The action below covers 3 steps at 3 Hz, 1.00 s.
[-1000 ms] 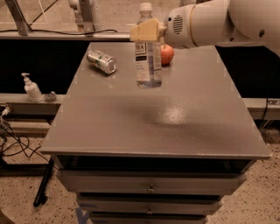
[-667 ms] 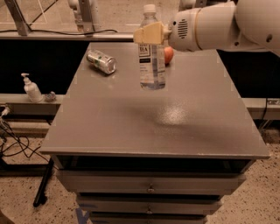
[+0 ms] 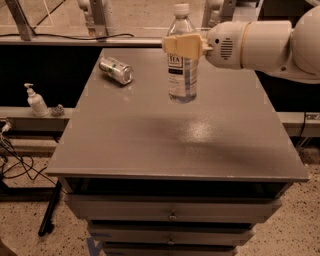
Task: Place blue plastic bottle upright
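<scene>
- Across the grey table (image 3: 150, 150), found a silver-green can (image 3: 116, 70) lying on its side near the far left corner; saw a white pump dispenser (image 3: 36, 100) off on the low ledge to the left.
- Found the gripper (image 3: 181, 45) over the far middle of the table, on an arm from the right, pale fingers (image 3: 172, 46) clamped on the blue plastic bottle (image 3: 182, 80) just under its shoulder.
- Noted the bottle's long axis vertical, white cap (image 3: 181, 9) up, base down, body hanging straight below the fingers.
- Judged the base clear of the surface, going by the dark shadow (image 3: 182, 127) lying apart from it, nearer the camera; could not rule out a light touch.
- Reckoned the coming move a straight lowering, base square to the table, then release, with no tilt to correct.
</scene>
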Available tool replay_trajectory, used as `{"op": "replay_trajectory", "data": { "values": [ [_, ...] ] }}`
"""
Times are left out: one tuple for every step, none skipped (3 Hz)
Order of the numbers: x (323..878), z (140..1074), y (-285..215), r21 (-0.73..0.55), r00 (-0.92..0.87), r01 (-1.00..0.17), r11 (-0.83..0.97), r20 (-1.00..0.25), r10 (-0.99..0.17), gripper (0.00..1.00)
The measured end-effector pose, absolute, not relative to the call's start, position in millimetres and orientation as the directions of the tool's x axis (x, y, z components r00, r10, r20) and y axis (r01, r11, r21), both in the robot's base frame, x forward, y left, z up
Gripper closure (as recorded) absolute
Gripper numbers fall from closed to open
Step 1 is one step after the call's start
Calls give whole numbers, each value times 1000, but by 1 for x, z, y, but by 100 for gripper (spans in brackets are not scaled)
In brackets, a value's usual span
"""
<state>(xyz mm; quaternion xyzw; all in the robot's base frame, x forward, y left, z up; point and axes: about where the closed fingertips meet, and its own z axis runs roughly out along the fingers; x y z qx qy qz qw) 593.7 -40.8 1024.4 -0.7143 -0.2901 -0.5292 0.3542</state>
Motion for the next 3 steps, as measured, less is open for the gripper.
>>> {"op": "replay_trajectory", "data": {
  "values": [
    [592,1025,-40,-65,143,851,-520,983,112,100],
    [591,1010,-32,21,76,900,-434,976,204,100],
    [587,1009,-29,18,78,907,-422,974,211,100]
  ]
}}
